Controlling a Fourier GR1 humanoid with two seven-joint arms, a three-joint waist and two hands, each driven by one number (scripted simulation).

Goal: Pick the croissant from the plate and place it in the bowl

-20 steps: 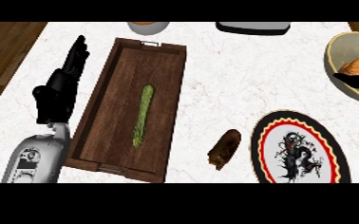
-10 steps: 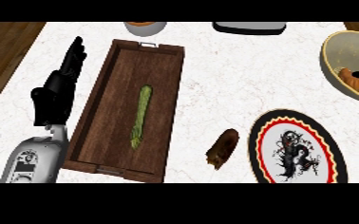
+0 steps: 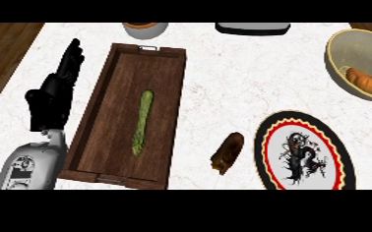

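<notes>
An orange-brown croissant (image 3: 359,77) lies inside the tan bowl (image 3: 332,49) at the right edge, partly cut off by the view. The round plate (image 3: 266,147), with a red and black rim and a black dragon motif, sits at the lower right with nothing on it. A dark brown oblong pastry-like piece (image 3: 227,153) lies on the counter just left of the plate. My left hand (image 3: 51,98) rests open at the far left, fingers pointing up, beside the tray. My right hand does not show.
A long dark wooden tray (image 3: 116,108) with a green vegetable (image 3: 141,123) in it stands left of centre. A small cup (image 3: 144,28) and a dark flat object (image 3: 253,27) stand at the far edge. The counter's left edge runs beside my left hand.
The view has drifted slightly, so a little more of the bowl shows at the right. The left hand and the objects keep their places.
</notes>
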